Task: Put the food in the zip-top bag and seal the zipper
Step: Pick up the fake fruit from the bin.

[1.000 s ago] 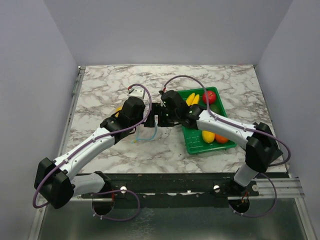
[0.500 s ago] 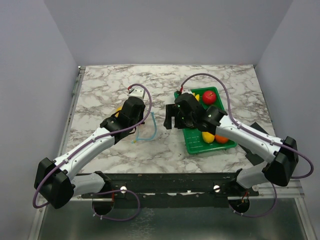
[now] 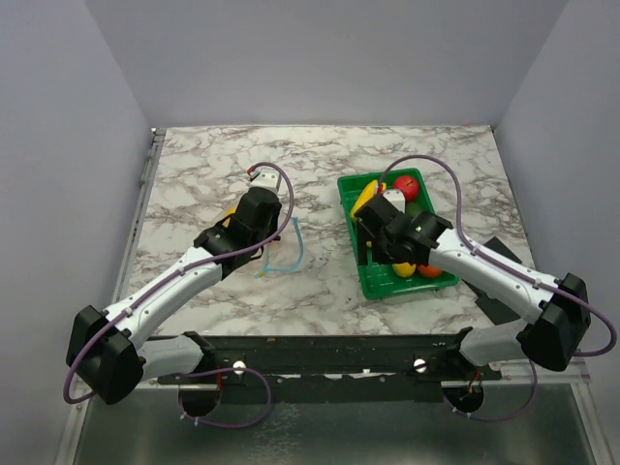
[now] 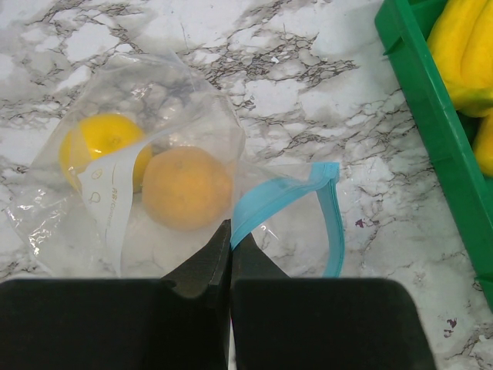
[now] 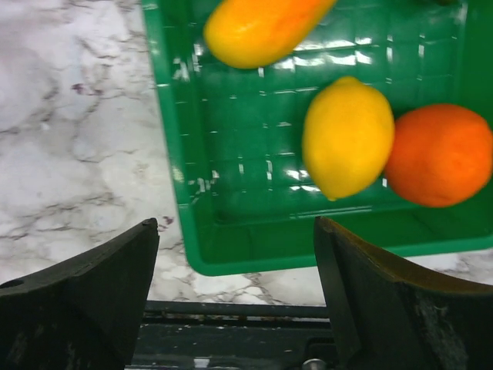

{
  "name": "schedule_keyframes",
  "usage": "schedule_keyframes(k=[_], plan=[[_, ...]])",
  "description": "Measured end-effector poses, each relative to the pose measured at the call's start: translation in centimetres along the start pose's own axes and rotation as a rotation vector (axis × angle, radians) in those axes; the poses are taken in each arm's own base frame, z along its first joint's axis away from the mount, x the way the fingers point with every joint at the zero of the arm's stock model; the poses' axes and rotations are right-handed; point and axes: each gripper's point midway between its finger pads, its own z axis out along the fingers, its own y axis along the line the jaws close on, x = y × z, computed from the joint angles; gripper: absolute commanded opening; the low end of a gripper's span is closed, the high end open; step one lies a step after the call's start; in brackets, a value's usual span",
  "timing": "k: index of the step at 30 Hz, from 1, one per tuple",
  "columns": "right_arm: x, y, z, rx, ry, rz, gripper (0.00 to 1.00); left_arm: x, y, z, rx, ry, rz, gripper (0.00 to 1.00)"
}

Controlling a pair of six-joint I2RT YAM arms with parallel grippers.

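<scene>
Two fruits, a lemon (image 4: pixel 96 142) and an orange fruit (image 4: pixel 187 187), lie inside the zip-top bag (image 4: pixel 192 100) on the marble table (image 4: pixel 308 92), left of the green tray (image 5: pixel 166 154). We note the left pincer (image 4: pixel 230 235) clenched on the blue zipper (image 4: pixel 266 202) at the bag's mouth. The right pincer (image 5: pixel 235 231) hangs released over the tray's near edge, above a second lemon (image 5: pixel 347 137) and an orange ball (image 5: pixel 439 154).

Tabletop (image 3: pixel 436 155): white marble pattern, grey veining, spreading under and beyond the left fingers (image 4: pixel 202 266). Plain pale grey walls (image 3: pixel 320 58) on three sides. Black rail (image 3: pixel 329 351) along near edge. Even, soft light.
</scene>
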Motion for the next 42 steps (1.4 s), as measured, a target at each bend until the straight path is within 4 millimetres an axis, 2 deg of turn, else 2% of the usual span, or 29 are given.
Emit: schedule_keyframes(k=[8,14,24,34,37,42], plan=[[0.4,-4.3,1.0,0.166,0.023,0.023,0.87,0.0,-0.1,0.0,0.005,0.002,0.000,0.00],[1.1,-6.1,2.6,0.255,0.066,0.015,0.88,0.0,0.0,0.0,0.003,0.002,-0.002,0.00],[2.1,-7.3,4.7,0.329,0.120,-0.010,0.91,0.0,0.0,0.0,0.003,0.002,-0.002,0.00],[3.2,-7.9,7.6,0.378,0.171,-0.036,0.90,0.0,0.0,0.0,0.004,0.002,-0.002,0.00],[3.2,-7.9,8.2,0.380,0.172,-0.035,0.87,0.0,0.0,0.0,0.004,0.002,-0.002,0.00],[3.3,-8.1,8.8,0.386,0.173,-0.042,0.75,0.0,0.0,0.0,0.005,0.002,-0.002,0.00]])
